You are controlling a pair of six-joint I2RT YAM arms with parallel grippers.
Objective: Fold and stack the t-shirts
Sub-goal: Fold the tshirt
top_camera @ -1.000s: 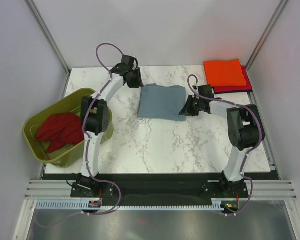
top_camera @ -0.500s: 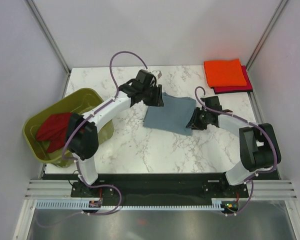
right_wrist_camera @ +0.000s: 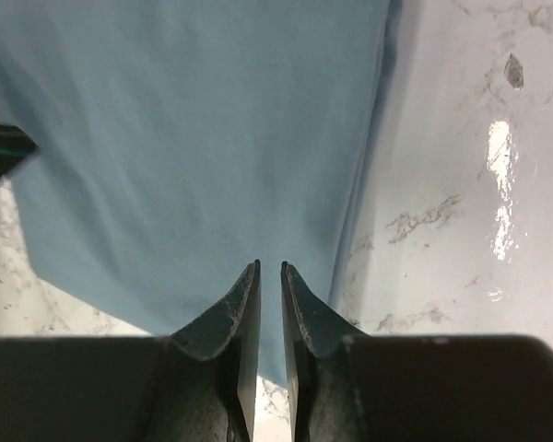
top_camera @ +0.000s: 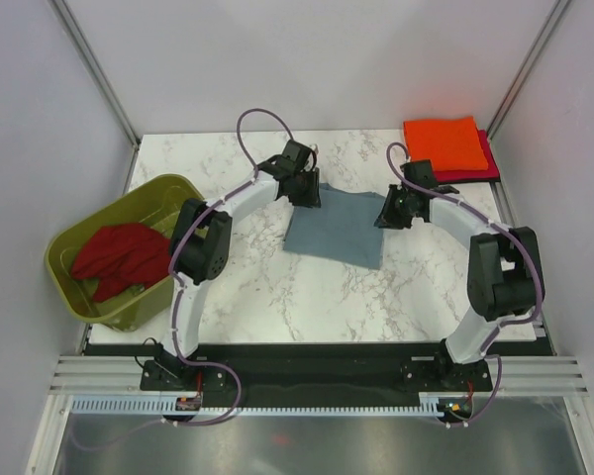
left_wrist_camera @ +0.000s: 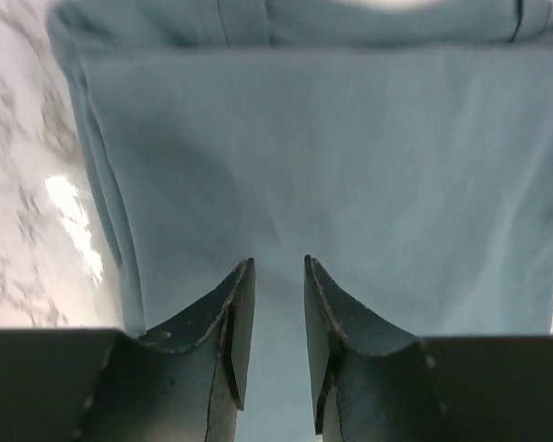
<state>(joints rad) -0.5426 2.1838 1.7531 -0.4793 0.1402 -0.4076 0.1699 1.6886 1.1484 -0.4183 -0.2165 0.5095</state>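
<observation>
1. The marble worktop (top_camera: 307, 287) carries everything.
2. A green tub (top_camera: 119, 315) sits at its left edge, with a dark red shirt (top_camera: 119, 259) crumpled inside.
3. The blue-grey shirt (top_camera: 339, 230) lies folded flat mid-worktop, nearer the far edge.
4. A folded orange shirt (top_camera: 444, 144) rests on a magenta-red shirt (top_camera: 467, 177) in the far right corner.
5. The left gripper (top_camera: 310, 195) is part open and empty above the blue-grey shirt, near its far left corner.
6. The right gripper (top_camera: 386, 220) is nearly shut and empty above that shirt's right edge.
</observation>
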